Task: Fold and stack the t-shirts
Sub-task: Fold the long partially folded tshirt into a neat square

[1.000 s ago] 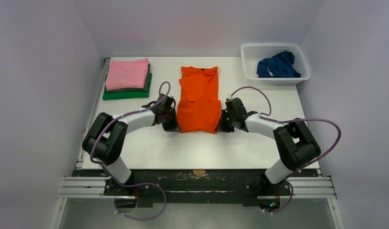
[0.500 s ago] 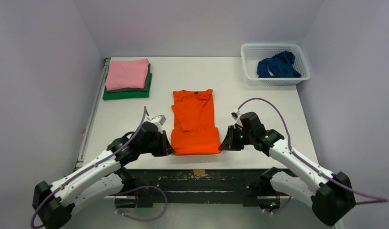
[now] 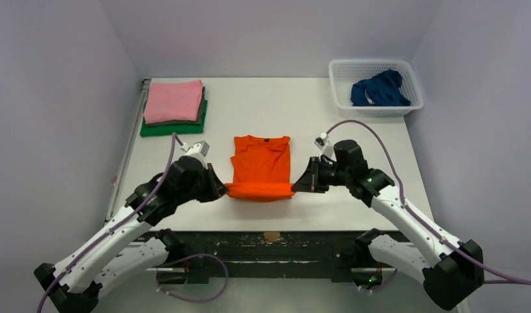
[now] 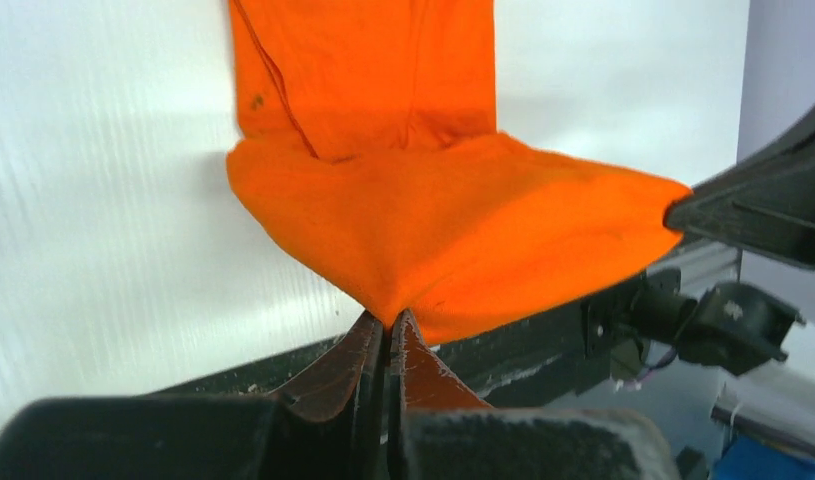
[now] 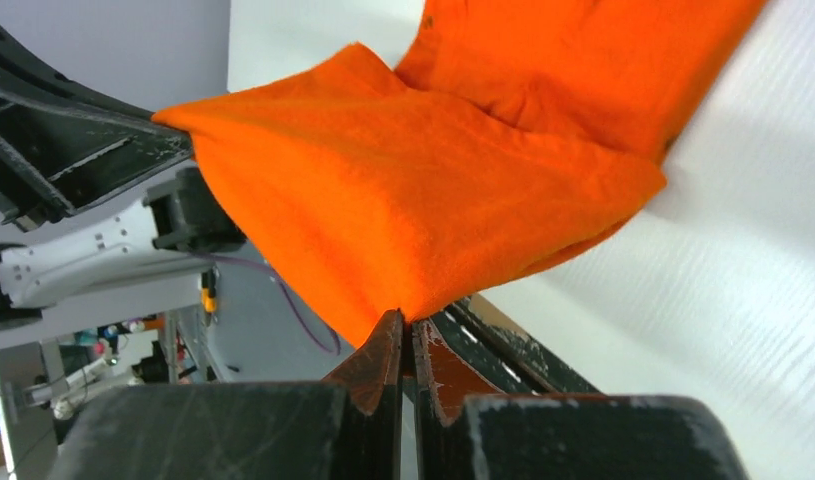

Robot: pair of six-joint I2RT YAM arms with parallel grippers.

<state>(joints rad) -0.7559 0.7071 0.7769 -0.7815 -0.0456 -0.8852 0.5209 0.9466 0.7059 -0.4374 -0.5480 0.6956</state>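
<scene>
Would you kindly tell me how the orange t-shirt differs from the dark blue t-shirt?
The orange t-shirt lies on the table, its near edge pinched by the left gripper and right gripper; the dark blue t-shirt sits crumpled in the white basket, untouched. Neither is on the stack.

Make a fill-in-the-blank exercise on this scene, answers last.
The orange t-shirt is held at its near-left corner by the left gripper and at its near-____ corner by the right gripper.
The pink t-shirt lies on ____ of the folded stack.
The dark blue t-shirt lies in the white ____.
Missing words: right; top; basket.
</scene>
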